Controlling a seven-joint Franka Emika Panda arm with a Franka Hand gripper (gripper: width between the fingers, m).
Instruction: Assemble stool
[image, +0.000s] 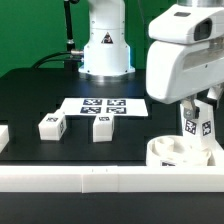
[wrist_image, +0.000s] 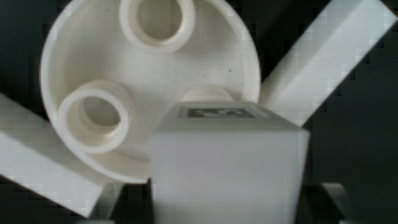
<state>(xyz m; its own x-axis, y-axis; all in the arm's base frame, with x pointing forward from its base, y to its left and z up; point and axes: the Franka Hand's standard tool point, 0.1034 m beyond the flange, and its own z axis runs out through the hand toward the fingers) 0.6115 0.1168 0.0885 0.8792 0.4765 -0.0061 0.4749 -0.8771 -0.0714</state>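
The white round seat disc (image: 178, 153) lies at the exterior view's right, against the front rail. My gripper (image: 201, 118) is shut on a white tagged leg block (image: 199, 125) and holds it upright just above the disc. In the wrist view the held leg (wrist_image: 228, 160) fills the foreground between my fingers (wrist_image: 345, 205). Behind it the seat disc (wrist_image: 134, 70) shows two raised round sockets (wrist_image: 95, 115). Two more tagged leg blocks lie on the black table: one (image: 51, 126) at the exterior view's left, one (image: 101, 126) near the middle.
The marker board (image: 103, 105) lies flat behind the loose legs. A long white rail (image: 90, 178) runs along the front edge, and a short rail end (image: 3, 135) sits at the exterior view's far left. The robot base (image: 105, 45) stands at the back.
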